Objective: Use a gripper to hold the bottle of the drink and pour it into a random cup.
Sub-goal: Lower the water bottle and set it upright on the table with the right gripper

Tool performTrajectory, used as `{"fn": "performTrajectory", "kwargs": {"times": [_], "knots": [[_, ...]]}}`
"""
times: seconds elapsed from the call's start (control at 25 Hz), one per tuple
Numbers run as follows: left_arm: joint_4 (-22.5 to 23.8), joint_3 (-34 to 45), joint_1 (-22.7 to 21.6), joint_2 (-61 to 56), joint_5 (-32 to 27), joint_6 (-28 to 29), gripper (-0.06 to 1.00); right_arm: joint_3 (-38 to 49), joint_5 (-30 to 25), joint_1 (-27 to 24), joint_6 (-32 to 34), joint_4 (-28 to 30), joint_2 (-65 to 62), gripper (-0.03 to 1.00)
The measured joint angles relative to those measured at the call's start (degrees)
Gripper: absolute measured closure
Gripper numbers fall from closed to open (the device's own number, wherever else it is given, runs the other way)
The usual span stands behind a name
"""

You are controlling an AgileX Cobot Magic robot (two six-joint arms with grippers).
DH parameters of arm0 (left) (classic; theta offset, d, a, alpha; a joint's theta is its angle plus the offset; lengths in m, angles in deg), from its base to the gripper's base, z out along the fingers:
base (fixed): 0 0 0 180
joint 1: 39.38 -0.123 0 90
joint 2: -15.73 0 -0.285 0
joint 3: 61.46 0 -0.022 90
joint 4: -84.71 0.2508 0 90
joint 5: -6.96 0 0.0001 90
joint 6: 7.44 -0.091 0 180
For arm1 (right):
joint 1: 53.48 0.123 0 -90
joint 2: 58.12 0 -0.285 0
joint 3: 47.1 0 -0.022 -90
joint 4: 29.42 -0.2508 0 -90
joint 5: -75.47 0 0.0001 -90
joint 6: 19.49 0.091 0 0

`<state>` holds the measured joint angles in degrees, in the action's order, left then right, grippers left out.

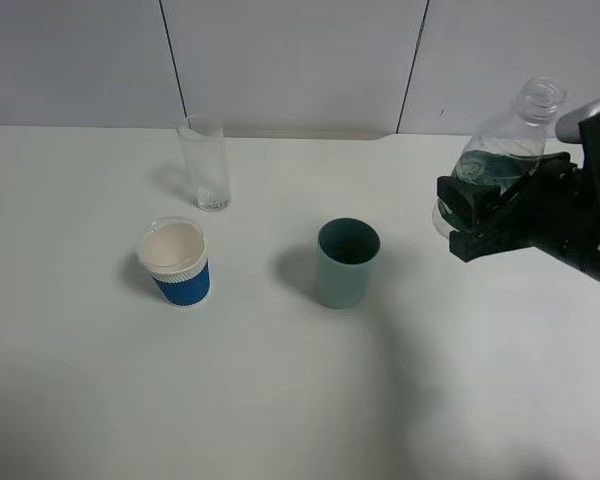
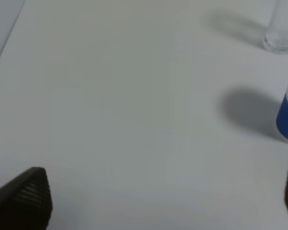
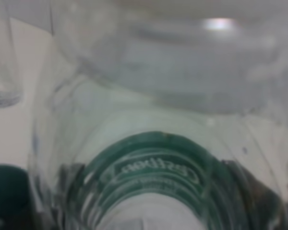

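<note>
The right arm is cut off by the edge of the high view, so only its black right gripper (image 1: 465, 218) and part of the wrist show. The right gripper is clamped on the lower body of the small clear plastic bottle with a dark green label (image 1: 508, 140). The bottle is held off the white counter (image 1: 280, 400), tilted, its narrow uncapped neck pointing up and away from the matte teal-green cylindrical cup (image 1: 347, 262). That cup stands well apart from the bottle, towards the middle of the counter.

The right wrist view is filled by the bottle's blurred, ribbed plastic (image 3: 153, 120). Its white print is unreadable, and a dark green patch at one corner is possibly the teal cup.

Of the left gripper (image 2: 161, 199) only two ridged black fingertips (image 2: 29, 196) show at the picture's edges, wide apart with nothing between them. The blue-sleeved white paper cup (image 1: 177, 262) and the tall clear drinking glass (image 1: 205, 162) are both cropped in that view.
</note>
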<state>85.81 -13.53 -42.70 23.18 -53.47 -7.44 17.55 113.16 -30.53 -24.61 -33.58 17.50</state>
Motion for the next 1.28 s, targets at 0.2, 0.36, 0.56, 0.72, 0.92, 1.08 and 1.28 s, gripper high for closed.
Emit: {"fn": "performTrajectory", "kwargs": {"times": [0.2,0.36,0.56,0.72,0.92,1.08,1.28], "knots": [[0.0,0.0,0.0,0.0,0.0,0.0,-0.04,1.38,3.1,0.0,-6.65,-9.05,0.0,0.42],[0.0,0.0,0.0,0.0,0.0,0.0,-0.04,1.38,6.5,-0.07,-10.87,-12.99,2.02,0.42],[0.0,0.0,0.0,0.0,0.0,0.0,-0.04,1.38,11.8,-0.07,-11.33,-15.4,10.48,0.42],[0.0,0.0,0.0,0.0,0.0,0.0,-0.04,1.38,17.88,-0.07,-8.83,-16.05,18.0,0.42],[0.0,0.0,0.0,0.0,0.0,0.0,-0.04,1.32,25.77,-0.07,-7.69,-15.86,26.7,0.42],[0.0,0.0,0.0,0.0,0.0,0.0,-0.04,0.72,28.82,-1.34,-3.75,-15.52,31.71,0.42],[0.0,0.0,0.0,0.0,0.0,0.0,-0.04,-2.8,27.85,-3.84,0.99,-11.49,35.25,0.42]]}}
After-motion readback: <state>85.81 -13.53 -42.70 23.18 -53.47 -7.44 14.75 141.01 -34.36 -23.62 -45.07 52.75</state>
